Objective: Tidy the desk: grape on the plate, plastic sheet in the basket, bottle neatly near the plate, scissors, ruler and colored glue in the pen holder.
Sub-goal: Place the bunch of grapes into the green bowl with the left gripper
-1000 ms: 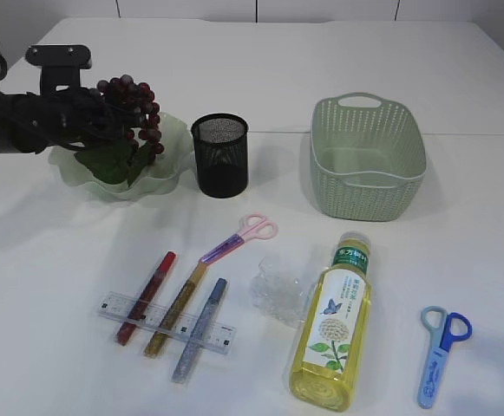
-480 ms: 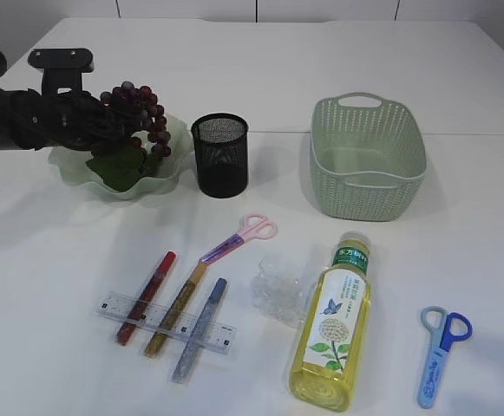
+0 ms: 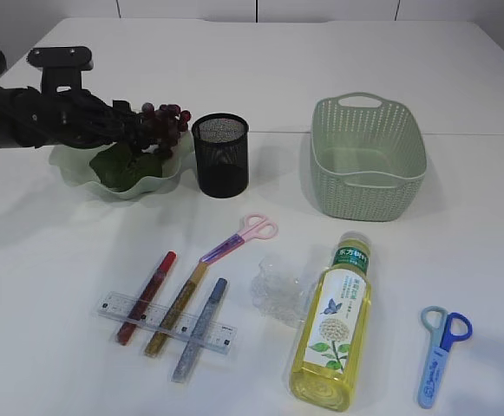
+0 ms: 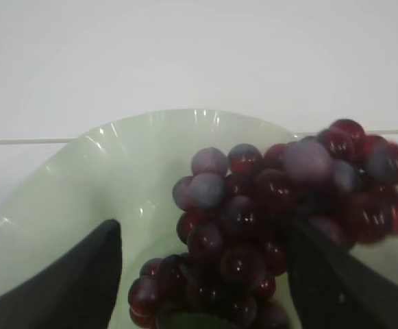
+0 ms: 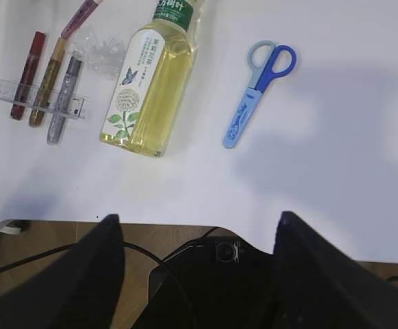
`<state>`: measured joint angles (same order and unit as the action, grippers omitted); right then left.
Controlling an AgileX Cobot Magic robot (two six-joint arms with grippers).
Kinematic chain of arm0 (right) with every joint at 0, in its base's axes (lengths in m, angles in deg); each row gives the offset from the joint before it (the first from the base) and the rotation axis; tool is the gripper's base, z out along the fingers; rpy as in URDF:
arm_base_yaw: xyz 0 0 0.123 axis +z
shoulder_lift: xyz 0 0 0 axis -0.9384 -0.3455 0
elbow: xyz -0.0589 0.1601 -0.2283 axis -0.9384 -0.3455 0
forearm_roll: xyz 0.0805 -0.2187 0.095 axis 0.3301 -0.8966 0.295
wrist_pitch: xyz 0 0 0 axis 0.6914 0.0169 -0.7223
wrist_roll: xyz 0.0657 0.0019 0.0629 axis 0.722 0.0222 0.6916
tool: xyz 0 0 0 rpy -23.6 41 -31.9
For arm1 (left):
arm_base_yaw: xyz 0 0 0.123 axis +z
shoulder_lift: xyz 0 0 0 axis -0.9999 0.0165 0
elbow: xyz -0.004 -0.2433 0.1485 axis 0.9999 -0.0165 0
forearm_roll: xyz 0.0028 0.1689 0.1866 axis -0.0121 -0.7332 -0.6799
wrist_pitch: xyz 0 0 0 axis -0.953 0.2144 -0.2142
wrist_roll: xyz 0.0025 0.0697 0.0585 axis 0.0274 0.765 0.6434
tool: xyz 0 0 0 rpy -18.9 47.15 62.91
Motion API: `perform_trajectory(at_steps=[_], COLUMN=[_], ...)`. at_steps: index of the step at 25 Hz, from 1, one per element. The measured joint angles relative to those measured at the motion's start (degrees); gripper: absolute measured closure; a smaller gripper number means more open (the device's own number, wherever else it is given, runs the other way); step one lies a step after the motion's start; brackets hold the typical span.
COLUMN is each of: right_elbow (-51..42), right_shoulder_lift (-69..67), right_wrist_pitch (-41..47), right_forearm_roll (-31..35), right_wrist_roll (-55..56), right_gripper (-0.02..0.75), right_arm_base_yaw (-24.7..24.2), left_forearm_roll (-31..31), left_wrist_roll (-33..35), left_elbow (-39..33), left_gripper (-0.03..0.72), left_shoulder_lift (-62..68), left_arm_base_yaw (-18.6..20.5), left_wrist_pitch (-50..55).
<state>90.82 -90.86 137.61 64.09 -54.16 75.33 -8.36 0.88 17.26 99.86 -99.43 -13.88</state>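
Note:
The dark red grape [image 3: 160,121] [image 4: 267,205] bunch lies on the pale green plate [image 3: 104,180] [image 4: 103,171], leaning over its right rim. My left gripper [image 3: 130,128] [image 4: 202,274] is open around the bunch, with a gap on the left side. A bottle [image 3: 334,325] [image 5: 151,89] of yellow liquid lies on its side, the crumpled plastic sheet [image 3: 276,290] to its left. Pink scissors [image 3: 243,236] and blue scissors [image 3: 438,347] [image 5: 257,89] lie flat. Three colored glue [image 3: 178,308] tubes rest across the clear ruler [image 3: 165,319]. My right gripper [image 5: 202,274] is open and empty over the table's front edge.
The black mesh pen holder [image 3: 221,156] stands just right of the plate. The green basket [image 3: 369,156] stands at the back right. The table's front edge and the robot base [image 5: 253,274] lie below the right gripper.
The grape bunch has dropped from a raised hold onto the plate and tipped right toward the pen holder. The left jaws have widened. The right side is unchanged.

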Motion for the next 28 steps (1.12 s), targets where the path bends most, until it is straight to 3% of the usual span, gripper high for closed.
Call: perform_trajectory(at_steps=[9,13,28], right_elbow=[0.00,0.00,0.00], right_shoulder_lift=[0.00,0.00,0.00], right_wrist_pitch=[0.00,0.00,-1.81], right_forearm_roll=[0.00,0.00,1.02], right_wrist_roll=[0.00,-0.76,-1.12], right_gripper=[0.207,0.207,0.207], right_arm_base_yaw=[0.00,0.00,0.00], left_forearm_roll=[0.00,0.00,-0.21], left_wrist_roll=[0.00,0.00,0.00], left_elbow=[0.00,0.00,0.00], left_gripper=[0.139,0.140,0.140], left_shoulder_lift=[-4.31,-7.89,-29.62], left_arm_base_yaw=[0.13,0.66,0.62], left_wrist_pitch=[0.52,5.78,51.50])
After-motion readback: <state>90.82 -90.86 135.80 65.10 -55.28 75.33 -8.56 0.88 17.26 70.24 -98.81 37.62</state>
